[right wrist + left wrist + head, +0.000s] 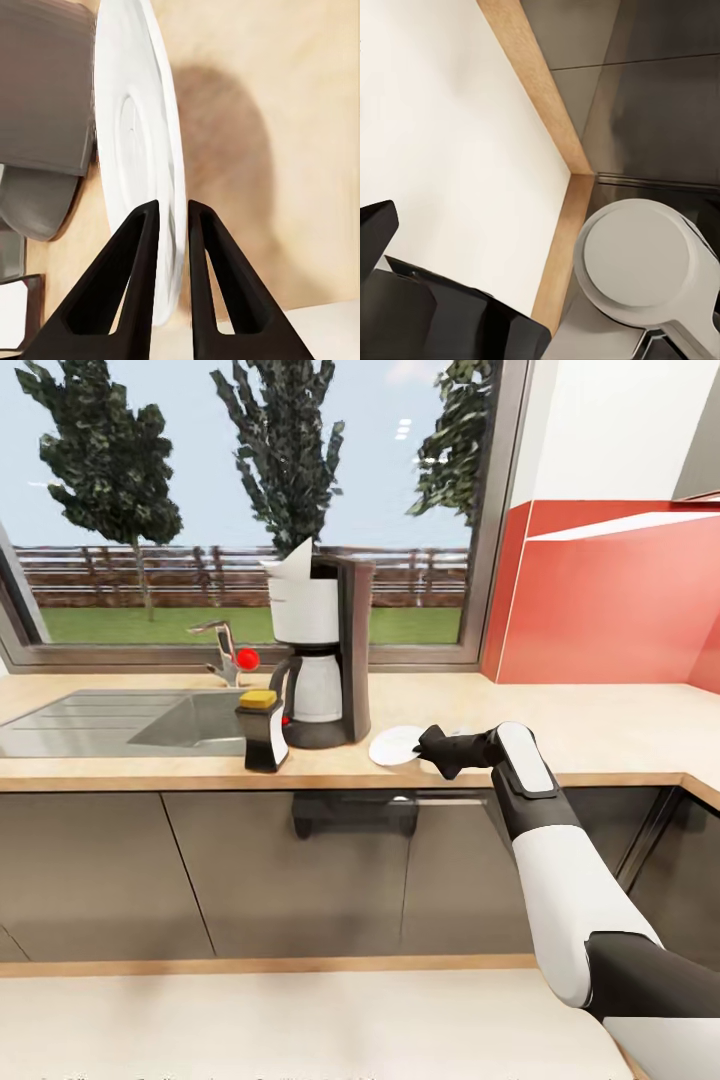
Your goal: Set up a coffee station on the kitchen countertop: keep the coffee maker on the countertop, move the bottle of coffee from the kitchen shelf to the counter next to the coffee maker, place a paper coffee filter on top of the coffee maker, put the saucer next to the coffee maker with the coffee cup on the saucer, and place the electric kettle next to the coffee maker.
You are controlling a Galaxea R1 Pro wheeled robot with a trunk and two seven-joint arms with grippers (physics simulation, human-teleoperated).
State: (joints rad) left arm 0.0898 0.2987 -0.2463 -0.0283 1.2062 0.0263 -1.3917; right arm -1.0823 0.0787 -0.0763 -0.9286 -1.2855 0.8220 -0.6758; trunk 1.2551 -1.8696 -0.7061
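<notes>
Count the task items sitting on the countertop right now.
3: coffee maker by the sink, filter atop it, bottle at its left front; saucer at its right is off the counter, held by the right gripper.

**No readable text on the counter**

Quick scan, head view: coffee maker (pixel 318 650) w/ white upper housing, no brand text legible at this res. Bottle of coffee (pixel 264 731) just left of the coffee maker, in front: black body, yellow cap, no label to make out. Saucer (pixel 397 746) just right of the coffee maker: plain white, no print; same in right wrist view, bare surface. Red wall panel right of the coffee maker: no sign, no nos. Nothing readable anywhere.
</notes>
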